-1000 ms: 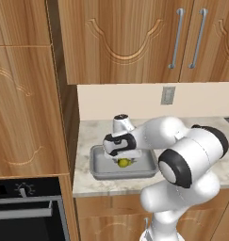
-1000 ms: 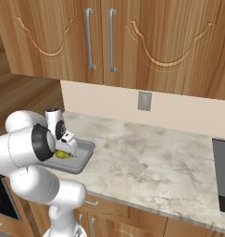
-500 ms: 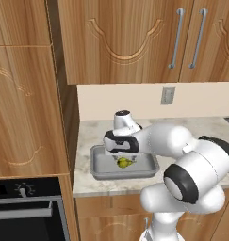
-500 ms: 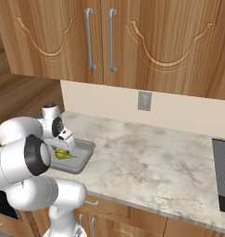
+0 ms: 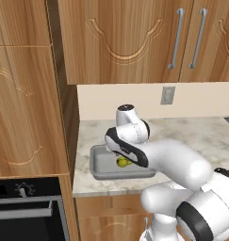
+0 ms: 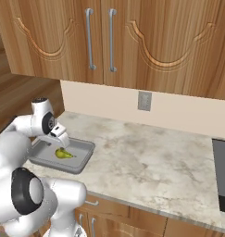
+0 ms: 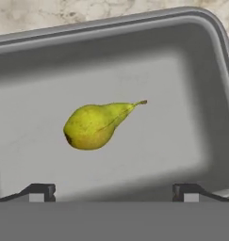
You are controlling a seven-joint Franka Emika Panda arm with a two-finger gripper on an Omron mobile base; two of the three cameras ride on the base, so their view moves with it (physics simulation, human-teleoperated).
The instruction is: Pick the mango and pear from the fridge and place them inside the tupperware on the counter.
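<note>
The yellow-green pear [image 7: 94, 124] lies on its side inside the grey tupperware [image 7: 134, 28], stem pointing away from its round end. The tupperware [image 5: 99, 172] sits on the marbled counter [image 5: 191, 132] near its left end. My gripper [image 7: 113, 190] hangs just above the pear, open, its two fingertips spread wide with nothing between them. From the right base view the gripper [image 6: 63, 139] hovers over the pear [image 6: 63, 153] in the tupperware [image 6: 81, 162]. In the left base view the pear [image 5: 122, 162] peeks out under the gripper [image 5: 125, 153]. The mango and the fridge are out of view.
A tall wooden cabinet [image 5: 26, 94] with an oven [image 5: 26, 207] below stands left of the counter. Upper cabinets hang above, and a wall outlet [image 6: 144, 101] sits on the backsplash. A dark stovetop [image 6: 222, 171] is at the far right. The counter [image 6: 146, 157] stretches open between.
The arm's elbow and forearm have swung down and toward the base. The gripper stays over the tupperware, and the pear lies still in it.
</note>
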